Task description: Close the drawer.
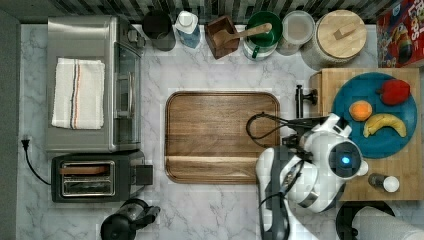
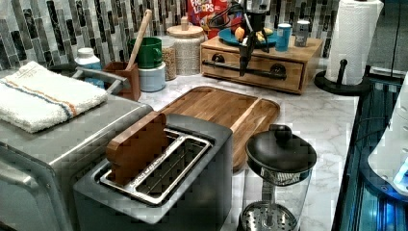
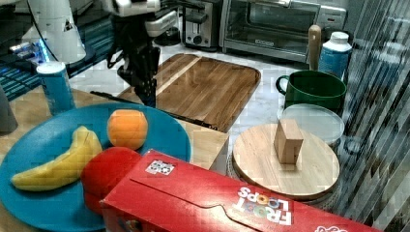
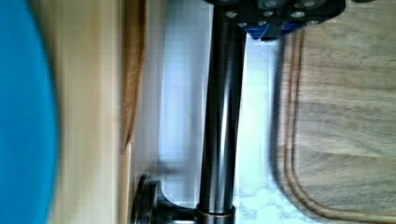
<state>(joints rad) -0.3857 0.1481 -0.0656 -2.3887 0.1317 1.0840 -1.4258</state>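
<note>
the gripper (image 2: 245,58) hangs at the drawer (image 2: 252,69)'s long, round black bar handle (image 4: 223,116); whether its fingers clasp it, i cannot tell. beside the drawer lies a smooth rounded wooden tray (image 1: 222,136).

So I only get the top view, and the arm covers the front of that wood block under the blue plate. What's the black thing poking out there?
Observer: It's one end of a long black handle. The left view shows it running across the front of a drawer.
Operator: And where's the robot's claw?
Observer: In the left view the gripper hangs straight down, with its tip at the handle.
Operator: Is the drawer pulled out?
Observer: In the left view its front looks about flush, so shut or nearly; I can't tell which.
Operator: How is the handle fixed on?
Observer: The wrist view shows it standing off the front on a round mount.
</note>
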